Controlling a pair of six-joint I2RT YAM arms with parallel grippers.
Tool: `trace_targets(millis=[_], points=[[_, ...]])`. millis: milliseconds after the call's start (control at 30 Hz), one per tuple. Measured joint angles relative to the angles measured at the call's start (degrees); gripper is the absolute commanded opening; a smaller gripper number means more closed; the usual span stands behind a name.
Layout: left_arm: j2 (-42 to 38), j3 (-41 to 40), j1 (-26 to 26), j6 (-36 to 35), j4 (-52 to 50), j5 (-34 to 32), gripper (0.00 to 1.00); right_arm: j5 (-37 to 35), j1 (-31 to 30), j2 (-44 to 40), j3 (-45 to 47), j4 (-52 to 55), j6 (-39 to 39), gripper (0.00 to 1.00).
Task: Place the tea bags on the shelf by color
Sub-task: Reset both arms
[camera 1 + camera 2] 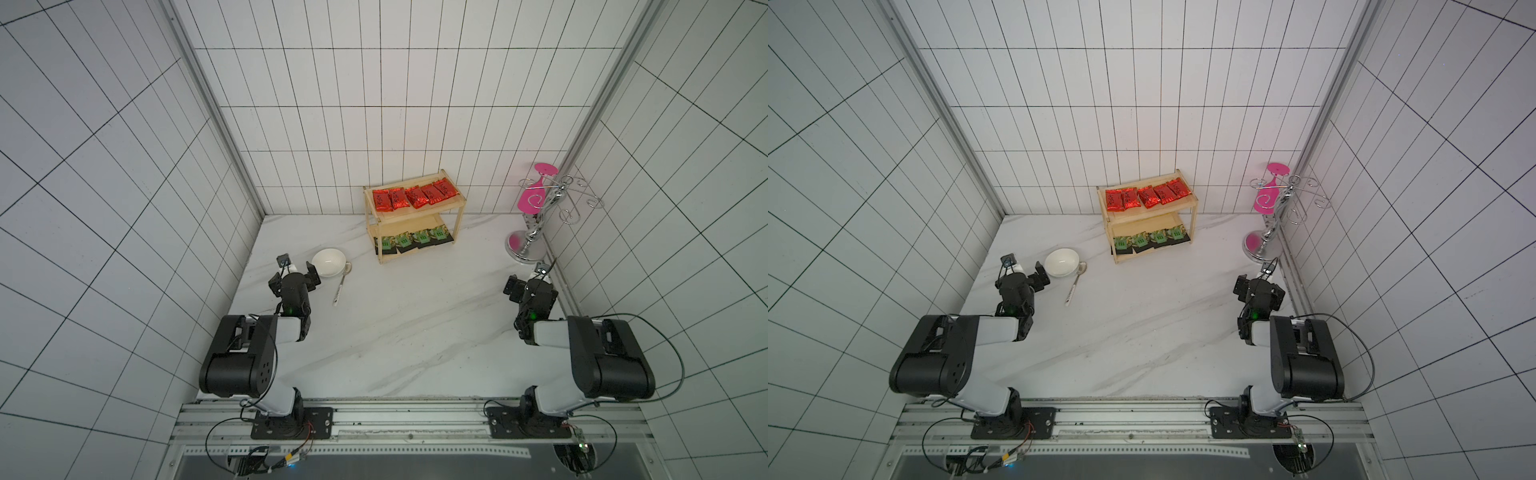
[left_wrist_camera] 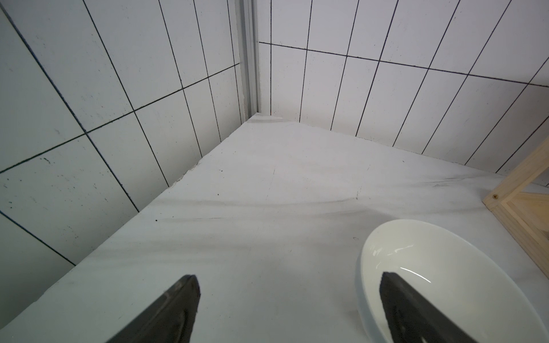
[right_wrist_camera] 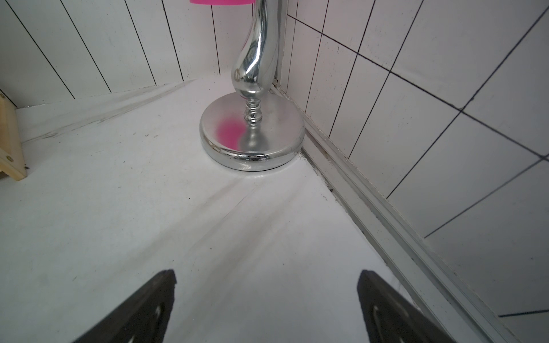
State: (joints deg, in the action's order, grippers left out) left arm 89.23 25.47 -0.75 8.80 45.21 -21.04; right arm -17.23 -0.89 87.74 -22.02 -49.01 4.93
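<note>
The light wooden shelf (image 1: 419,211) (image 1: 1152,206) stands at the back of the marble table. Several red foil tea bags (image 1: 415,196) (image 1: 1148,195) lie in a row on its top tier. Several dark tea bags with green labels (image 1: 411,240) (image 1: 1150,239) line the front of its lower tier. My left gripper (image 1: 293,279) (image 1: 1021,276) (image 2: 288,277) hovers open and empty at the table's left side, far from the shelf. Near the right wall, my right gripper (image 1: 532,286) (image 1: 1260,289) (image 3: 267,273) is open too, with only bare table between its fingers.
A white bowl (image 1: 329,262) (image 2: 445,267) sits just right of the left gripper, with a spoon (image 1: 340,286) beside it. A chrome wire stand (image 1: 536,224) (image 3: 252,133) holding a pink glass (image 1: 532,199) occupies the back right corner. Tiled walls close three sides.
</note>
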Motion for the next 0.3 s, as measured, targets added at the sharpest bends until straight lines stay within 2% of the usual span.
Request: trace_targets(millis=[300], points=[[0.0,0.0,0.0,0.0,0.0,0.0,0.98,1.4,0.1,0.4,-0.2,0.4,-0.2,0.99]])
